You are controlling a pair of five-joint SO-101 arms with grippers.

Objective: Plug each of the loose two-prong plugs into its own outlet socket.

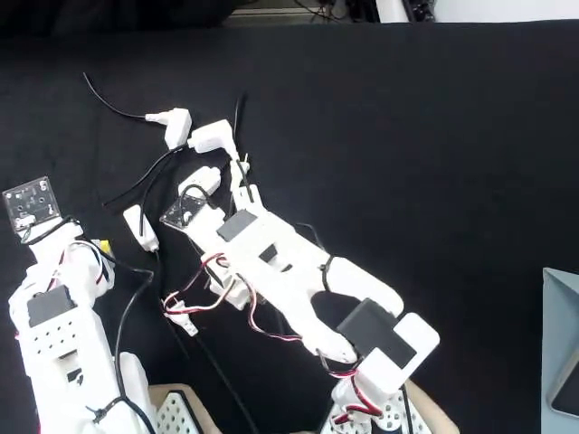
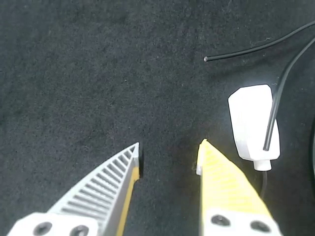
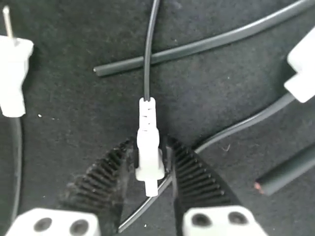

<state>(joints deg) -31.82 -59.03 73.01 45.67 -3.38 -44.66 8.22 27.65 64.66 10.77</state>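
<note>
The plug (image 3: 149, 152) is clenched edge-on between the ribbed fingers of the right gripper (image 3: 147, 143). Its thin black cord (image 3: 149, 54) runs straight away from the jaws over the black worktop (image 3: 74, 29). The cord crosses a thicker cable (image 3: 206, 44), whose cut end lies just beside it. To one side a second plug (image 3: 14, 73) lies flat with one prong showing. On the other side a white body (image 3: 301, 69) sits at the edge of the view; I cannot tell whether it is a plug or a socket.

In the high view the right arm (image 1: 289, 271) reaches diagonally from the near edge into a cluster of white pieces on the left half of the worktop. Beyond its gripper two white connectors (image 1: 172, 122) (image 1: 214, 137) lie just beside each other, each with a black lead. A third piece (image 1: 201, 181) lies close against the arm's wrist. A fourth piece (image 1: 140, 226) lies between the two arms.

The left gripper (image 2: 170, 150) is released and holds nothing, its grey and yellow fingers spread over bare worktop. A white block (image 2: 253, 125) lies just beside the yellow finger (image 2: 221, 182), apart from it, with a black lead running along its top.
</note>
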